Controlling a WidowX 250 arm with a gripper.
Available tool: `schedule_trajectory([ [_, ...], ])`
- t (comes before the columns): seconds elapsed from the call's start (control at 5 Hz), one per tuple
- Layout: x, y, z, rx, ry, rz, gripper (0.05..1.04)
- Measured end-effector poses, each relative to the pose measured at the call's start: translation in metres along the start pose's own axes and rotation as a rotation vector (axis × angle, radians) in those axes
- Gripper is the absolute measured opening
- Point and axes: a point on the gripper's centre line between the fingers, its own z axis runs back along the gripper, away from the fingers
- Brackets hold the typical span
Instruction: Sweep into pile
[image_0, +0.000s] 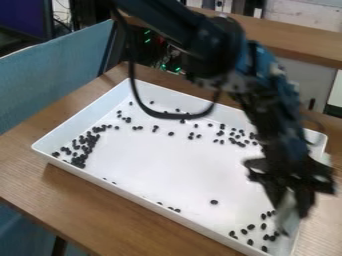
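The black gripper (288, 199) hangs, blurred, over the right end of the white tray (157, 167). A pale, blurred piece (286, 216) shows at its lower end, close to the tray floor; how it is held I cannot tell. Small black beans lie in the tray: a dense cluster (81, 154) at the left corner, a loose band (192, 135) along the back side, and several scattered beans (251, 227) at the front right, beside and below the gripper. A single bean (214, 202) sits apart, left of the gripper. The arm hides part of the tray's right side.
Raised walls surround the tray, which stands on a wooden table (33, 172). A black cable (135, 95) loops from the arm over the tray's back part. Behind are a blue panel (57, 62) at the left and a wooden ledge (294, 42) at the right.
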Motion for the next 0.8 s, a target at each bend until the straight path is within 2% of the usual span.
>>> schedule_trajectory([
  [0.2, -0.006, -0.034, -0.034, 0.01, 0.051, -0.027, 0.381],
  [0.4, -0.008, -0.035, -0.042, 0.028, 0.056, -0.003, 0.381],
  [0.6, -0.005, -0.022, -0.026, 0.043, -0.002, 0.006, 0.381],
  [0.8, 0.009, -0.036, 0.0, -0.003, -0.056, -0.038, 0.381],
])
